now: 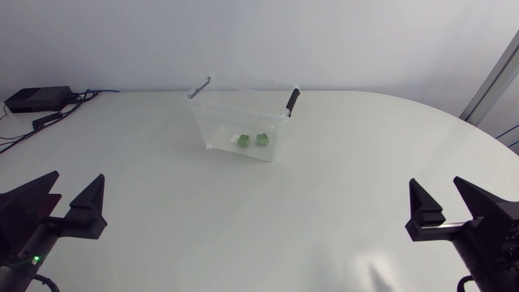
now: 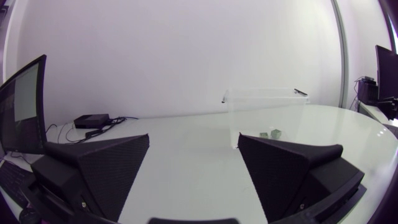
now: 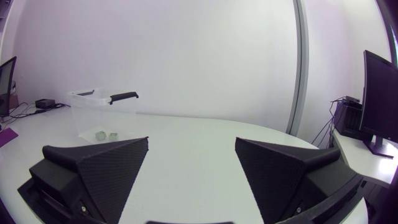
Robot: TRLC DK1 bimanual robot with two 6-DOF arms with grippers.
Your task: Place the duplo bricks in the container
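We are keeping the left pincer (image 1: 79, 175) and the right pincer (image 1: 436, 182) wide open and empty, with the clear container (image 1: 219, 122) standing on the worktop (image 1: 324, 211) well ahead of both. The two green duplo bricks (image 1: 263, 139) are lying side by side on its floor. We are judging them light, rigid and smooth-walled, best gripped across two opposite flat sides, below the studs.

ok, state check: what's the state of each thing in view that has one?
container: upright, no lid, both bricks inside
pale green duplo brick: on the container floor
darker green duplo brick: on the container floor, beside the pale one
left gripper: open, empty
right gripper: open, empty
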